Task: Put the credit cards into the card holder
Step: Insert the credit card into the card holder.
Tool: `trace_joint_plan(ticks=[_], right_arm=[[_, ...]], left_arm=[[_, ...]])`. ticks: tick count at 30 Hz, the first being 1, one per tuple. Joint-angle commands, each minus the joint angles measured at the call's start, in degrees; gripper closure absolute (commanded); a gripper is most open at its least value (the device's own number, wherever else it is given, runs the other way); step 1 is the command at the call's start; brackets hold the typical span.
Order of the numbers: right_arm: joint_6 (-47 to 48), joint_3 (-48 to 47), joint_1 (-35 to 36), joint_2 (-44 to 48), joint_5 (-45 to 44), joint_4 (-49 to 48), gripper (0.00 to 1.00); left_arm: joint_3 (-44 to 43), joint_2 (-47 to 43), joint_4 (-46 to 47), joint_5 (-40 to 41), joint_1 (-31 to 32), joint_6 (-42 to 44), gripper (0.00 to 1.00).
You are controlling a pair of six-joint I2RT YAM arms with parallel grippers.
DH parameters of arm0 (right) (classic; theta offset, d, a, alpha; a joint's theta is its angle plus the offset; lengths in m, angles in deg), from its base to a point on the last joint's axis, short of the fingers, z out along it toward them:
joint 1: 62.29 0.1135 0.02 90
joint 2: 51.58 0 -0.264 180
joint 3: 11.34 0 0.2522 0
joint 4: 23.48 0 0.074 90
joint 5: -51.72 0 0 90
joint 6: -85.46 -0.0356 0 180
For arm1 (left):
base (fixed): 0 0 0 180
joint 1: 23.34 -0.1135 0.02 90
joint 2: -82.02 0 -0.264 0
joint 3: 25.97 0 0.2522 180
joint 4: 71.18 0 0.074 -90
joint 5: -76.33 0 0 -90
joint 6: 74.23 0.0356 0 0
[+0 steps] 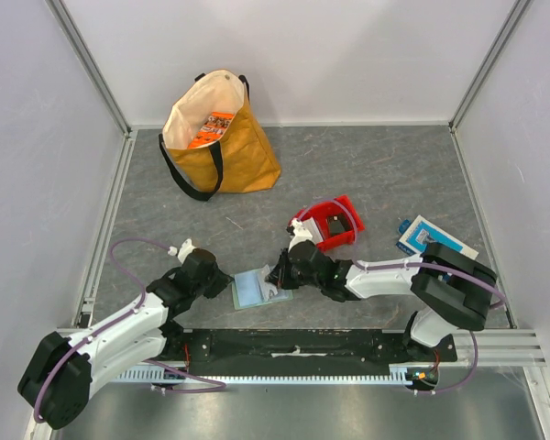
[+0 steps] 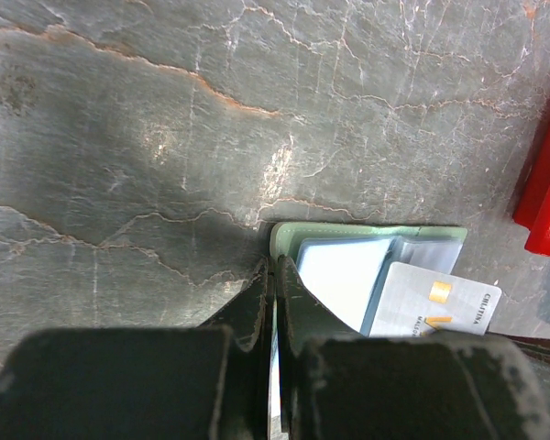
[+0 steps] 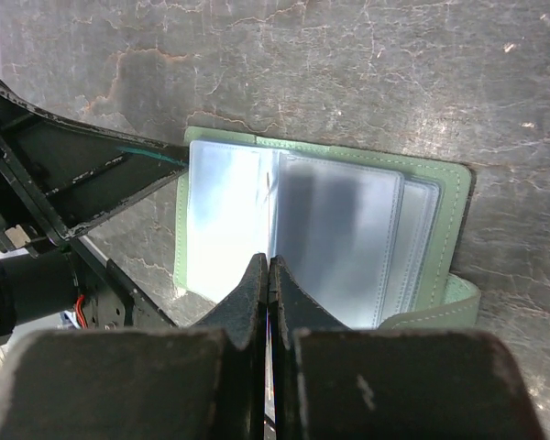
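We see the card holder lying open on the surface, clear pockets up, and we place everything else by it. The left pincer has its fingers pressed together, their tip down at one corner of the card holder, on the green border. To us it reads as a pin to keep the cover flat, though we cannot tell whether it nips the edge. The right pincer hangs over the opposite side of the card holder, fingers likewise together. A thin bright line shows between them, and that is a card seen edge-on. One whitish credit card with a gold chip is held in the right pincer's fingers above the card holder, and we judge it not yet inside a pocket. Several things could go wrong from here. The card may skate over the slick plastic and miss the pocket mouth. A push on the card may drag the card holder out from under the corner pin, or flip a loose page shut. The two pincers also work so near each other above the card holder that they may knock together.
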Motion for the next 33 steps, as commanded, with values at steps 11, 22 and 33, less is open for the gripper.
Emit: trace_joint_plan(ticks=[11,22,33], right_arm=[[-5.43,3.04,0.25,-6.97,2.12,-15.55,1.0],[-8.95,5.59,0.25,-8.11,1.77,-18.09,1.0],[-9.92,4.81,0.25,-9.52,3.0,-11.78,1.0]], left_arm=[[1.06,-0.6,-0.75,-0.86,0.06,-1.34,0.98],[1.33,-0.6,-0.31,-0.95,-0.02,-1.34,0.98],[1.5,-0.33,0.39,-0.87,0.06,-0.28,0.98]])
